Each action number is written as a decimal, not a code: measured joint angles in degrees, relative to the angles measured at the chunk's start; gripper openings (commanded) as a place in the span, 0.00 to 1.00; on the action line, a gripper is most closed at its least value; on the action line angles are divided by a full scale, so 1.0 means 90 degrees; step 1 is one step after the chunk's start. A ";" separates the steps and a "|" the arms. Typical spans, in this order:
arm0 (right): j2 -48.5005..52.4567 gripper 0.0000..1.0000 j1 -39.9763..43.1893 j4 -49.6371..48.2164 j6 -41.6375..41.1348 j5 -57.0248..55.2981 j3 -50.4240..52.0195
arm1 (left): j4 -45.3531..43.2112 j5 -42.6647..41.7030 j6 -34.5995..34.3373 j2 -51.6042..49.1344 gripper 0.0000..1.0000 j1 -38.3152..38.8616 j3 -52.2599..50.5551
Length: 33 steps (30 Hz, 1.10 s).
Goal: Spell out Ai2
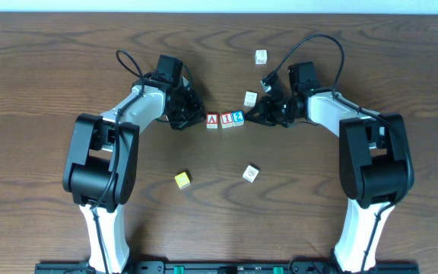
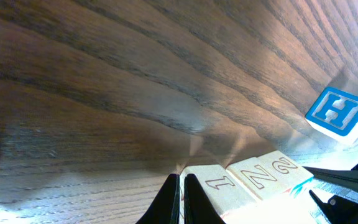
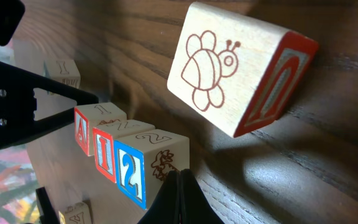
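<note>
Three letter blocks stand close together in a row at mid-table: a red A block [image 1: 212, 120], a red I block [image 1: 225, 119] and a blue 2 block [image 1: 237, 117]. They also show in the right wrist view as A [image 3: 86, 129], I [image 3: 104, 151] and 2 [image 3: 132, 174]. My left gripper [image 1: 197, 118] is shut, its tips [image 2: 183, 186] against the row's left end. My right gripper [image 1: 252, 116] is shut, its tips [image 3: 179, 186] at the side of the 2 block.
A block with a bee drawing [image 3: 229, 74] lies just behind the row [image 1: 250, 98]. The same block has a blue H on another side. A yellow block [image 1: 182, 180] and a white block [image 1: 251, 173] lie nearer the front.
</note>
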State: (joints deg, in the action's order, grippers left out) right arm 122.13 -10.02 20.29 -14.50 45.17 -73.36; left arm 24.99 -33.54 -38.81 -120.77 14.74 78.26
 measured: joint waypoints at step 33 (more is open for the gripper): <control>0.0000 0.01 -0.0002 0.0243 -0.0095 0.0032 0.0000 | -0.0153 -0.0107 -0.0168 0.0000 0.06 0.0172 0.0000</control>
State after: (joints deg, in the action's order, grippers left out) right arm 122.13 -10.04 22.48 -15.35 45.45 -73.36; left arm 23.62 -34.50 -40.32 -120.77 16.29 78.26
